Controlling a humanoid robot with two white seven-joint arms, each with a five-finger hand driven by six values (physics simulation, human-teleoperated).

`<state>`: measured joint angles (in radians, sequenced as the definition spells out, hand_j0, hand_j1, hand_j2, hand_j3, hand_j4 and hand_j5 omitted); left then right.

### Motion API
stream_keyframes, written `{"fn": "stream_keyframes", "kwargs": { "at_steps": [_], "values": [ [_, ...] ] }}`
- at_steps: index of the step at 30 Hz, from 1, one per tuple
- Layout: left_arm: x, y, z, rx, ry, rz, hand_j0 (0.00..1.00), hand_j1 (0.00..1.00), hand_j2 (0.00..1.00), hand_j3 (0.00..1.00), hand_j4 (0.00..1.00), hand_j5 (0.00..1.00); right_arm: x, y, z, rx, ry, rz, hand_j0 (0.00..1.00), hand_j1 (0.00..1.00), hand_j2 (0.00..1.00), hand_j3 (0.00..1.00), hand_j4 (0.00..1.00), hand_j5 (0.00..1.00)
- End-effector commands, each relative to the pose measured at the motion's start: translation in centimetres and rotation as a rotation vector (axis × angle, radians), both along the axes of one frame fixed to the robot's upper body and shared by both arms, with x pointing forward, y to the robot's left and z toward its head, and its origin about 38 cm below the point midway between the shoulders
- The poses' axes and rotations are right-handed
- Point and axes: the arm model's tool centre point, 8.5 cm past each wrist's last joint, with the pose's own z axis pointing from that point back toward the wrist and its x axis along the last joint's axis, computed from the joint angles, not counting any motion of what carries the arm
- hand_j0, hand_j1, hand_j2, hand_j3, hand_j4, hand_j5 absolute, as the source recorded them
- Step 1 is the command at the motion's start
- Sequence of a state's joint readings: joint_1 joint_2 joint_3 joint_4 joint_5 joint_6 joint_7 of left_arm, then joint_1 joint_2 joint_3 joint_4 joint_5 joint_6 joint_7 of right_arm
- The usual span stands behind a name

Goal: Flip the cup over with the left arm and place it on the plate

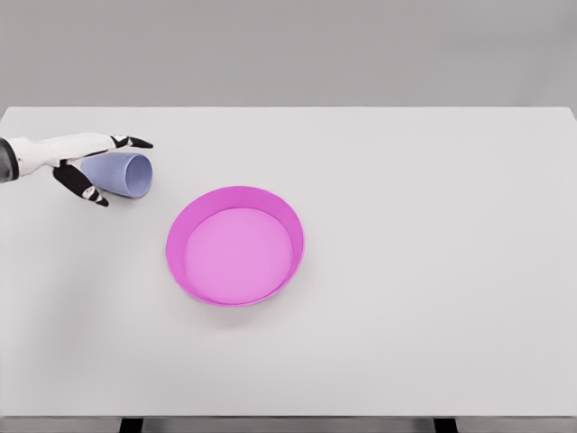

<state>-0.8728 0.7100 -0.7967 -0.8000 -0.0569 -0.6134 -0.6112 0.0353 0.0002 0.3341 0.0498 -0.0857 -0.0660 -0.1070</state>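
Nearest the camera, one magenta plate [234, 245] sits left of the table [433, 271] centre, its bowl vacant. Farther back and to the left, one pale blue cup [124, 174] lies on its side, long axis roughly left-to-right, open mouth facing right toward the plate. The left hand [88, 165] brackets the cup's closed end: fingers above, thumb below, a narrow partial wrap; a firm grasp cannot be confirmed. Only this hand is visible, so it is the nearer. The plate lies down-right of the cup, near but apart.
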Motion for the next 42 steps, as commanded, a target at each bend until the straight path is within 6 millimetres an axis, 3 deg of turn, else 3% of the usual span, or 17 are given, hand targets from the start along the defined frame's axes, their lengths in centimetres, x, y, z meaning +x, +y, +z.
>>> {"fn": "stream_keyframes", "kwargs": {
  "at_steps": [1,13,21,31,35,39,42],
  "values": [
    [0.2,-0.3,-0.2,-0.008,0.004,0.002,1.00,1.00,1.00,1.00,1.00,1.00,0.0,0.0,0.0,-0.001,0.001,0.000,1.00,1.00,1.00,1.00,1.00,1.00],
    [0.5,-0.9,-0.2,0.004,0.000,-0.010,1.00,1.00,1.00,1.00,1.00,1.00,0.1,0.0,0.0,0.001,0.000,0.000,1.00,1.00,1.00,1.00,1.00,1.00],
    [0.4,-0.4,-0.6,0.005,0.010,0.007,0.73,0.73,0.73,0.73,0.73,0.73,0.0,0.0,0.0,0.000,-0.002,0.000,1.00,1.00,1.00,1.00,1.00,1.00],
    [0.3,-0.8,-0.7,-0.006,0.013,-0.001,0.67,0.67,0.67,0.67,0.67,0.67,0.0,0.0,0.0,0.001,0.001,-0.002,1.00,1.00,1.00,1.00,1.00,1.00],
    [0.0,-3.2,1.7,-0.064,-0.049,-0.084,0.63,0.63,0.63,0.63,0.63,0.63,0.1,0.0,0.0,-0.001,-0.001,0.000,1.00,1.00,1.00,1.00,1.00,1.00],
    [-0.5,-3.5,3.5,-0.097,-0.082,-0.114,0.63,0.63,0.63,0.63,0.63,0.63,0.1,0.0,0.0,0.000,-0.002,0.000,1.00,1.00,1.00,1.00,1.00,1.00],
    [-1.8,-3.9,5.9,-0.180,-0.110,-0.160,0.59,0.59,0.59,0.59,0.59,0.59,0.0,0.0,0.0,0.001,0.001,0.000,1.00,1.00,1.00,1.00,1.00,1.00]
  ]
}}
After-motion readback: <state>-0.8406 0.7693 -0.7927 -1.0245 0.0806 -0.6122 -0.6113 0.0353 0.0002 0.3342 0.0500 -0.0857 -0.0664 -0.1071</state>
